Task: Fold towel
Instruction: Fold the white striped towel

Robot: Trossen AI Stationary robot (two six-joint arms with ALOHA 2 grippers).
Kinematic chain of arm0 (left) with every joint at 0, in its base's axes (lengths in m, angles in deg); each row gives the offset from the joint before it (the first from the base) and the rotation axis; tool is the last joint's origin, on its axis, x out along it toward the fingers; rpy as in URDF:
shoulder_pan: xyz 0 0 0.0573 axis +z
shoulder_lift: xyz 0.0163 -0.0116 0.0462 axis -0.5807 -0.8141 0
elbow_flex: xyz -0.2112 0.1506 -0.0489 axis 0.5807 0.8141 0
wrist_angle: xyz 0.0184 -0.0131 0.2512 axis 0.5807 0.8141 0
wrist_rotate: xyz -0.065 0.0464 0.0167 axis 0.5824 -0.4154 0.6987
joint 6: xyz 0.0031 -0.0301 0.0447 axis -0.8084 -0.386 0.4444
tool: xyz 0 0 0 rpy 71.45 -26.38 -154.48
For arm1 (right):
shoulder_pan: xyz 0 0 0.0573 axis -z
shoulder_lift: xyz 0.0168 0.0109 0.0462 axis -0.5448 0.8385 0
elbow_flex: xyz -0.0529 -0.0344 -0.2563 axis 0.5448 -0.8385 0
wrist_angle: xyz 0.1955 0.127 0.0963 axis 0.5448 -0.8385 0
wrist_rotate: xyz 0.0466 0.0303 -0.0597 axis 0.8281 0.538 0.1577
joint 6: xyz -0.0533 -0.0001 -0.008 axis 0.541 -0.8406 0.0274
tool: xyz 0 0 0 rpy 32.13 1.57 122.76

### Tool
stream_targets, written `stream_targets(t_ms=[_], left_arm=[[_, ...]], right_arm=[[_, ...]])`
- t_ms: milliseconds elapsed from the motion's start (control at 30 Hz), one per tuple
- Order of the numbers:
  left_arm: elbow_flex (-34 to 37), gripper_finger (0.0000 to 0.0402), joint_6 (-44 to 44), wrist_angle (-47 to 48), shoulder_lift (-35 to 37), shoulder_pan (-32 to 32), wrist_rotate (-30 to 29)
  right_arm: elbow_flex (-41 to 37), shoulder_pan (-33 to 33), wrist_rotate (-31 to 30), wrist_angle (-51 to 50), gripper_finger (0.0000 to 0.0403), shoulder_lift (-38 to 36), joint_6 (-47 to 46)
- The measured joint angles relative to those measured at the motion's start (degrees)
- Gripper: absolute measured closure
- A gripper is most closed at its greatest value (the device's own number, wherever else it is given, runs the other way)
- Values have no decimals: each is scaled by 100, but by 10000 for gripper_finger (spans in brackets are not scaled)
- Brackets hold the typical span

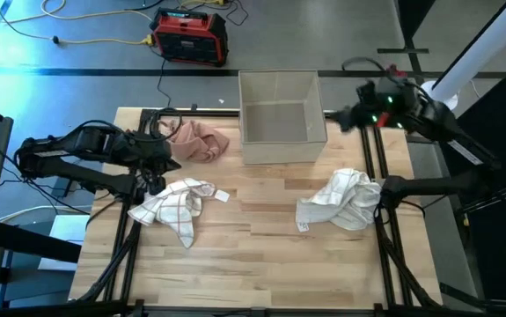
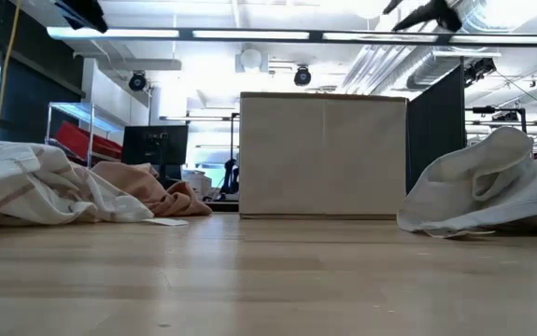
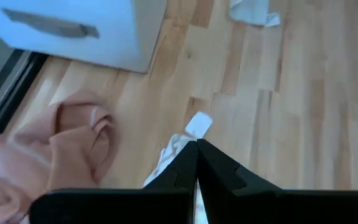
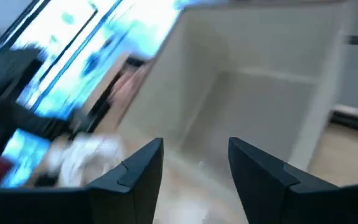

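So you've got 3 towels out on the wooden counter [image 1: 261, 255]. The plaid towel [image 1: 175, 204] lies crumpled on the left side, the white towel [image 1: 344, 199] is bunched up on the right side, and the pink towel [image 1: 198, 141] sits in a heap toward the back left, just beside the open beige box [image 1: 279, 116]. None of them is folded, they're all just rumpled piles.

Your left pincer [image 1: 153, 167] hangs over the spot between the pink towel and the plaid towel, fingers pressed completely together with nothing in them. You can see the tips meeting right above the plaid towel's edge in the left wrist view.

Your right pincer [image 4: 194, 165] is up by the right wall of the box, above the counter, fingers partly open and holding nothing. Its wrist view looks at a slant into the box.
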Motion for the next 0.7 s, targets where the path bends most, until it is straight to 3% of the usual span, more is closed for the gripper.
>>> stream_targets(t_ms=[167,367,533,700], left_arm=[[0,402,-364,-216,-381,-2,381],[0,402,-905,-206,-944,-47,718],[0,402,-1392,-239,-1430,-308,721],[0,402,-1401,-237,-1834,-657,500]], right_arm=[[-10,-1480,779,-973,234,-58,408],[-403,-3154,659,-1842,234,160,45],[-1387,-3978,151,-1817,234,200,-235],[-2336,-4502,-830,-1405,234,183,-636]])
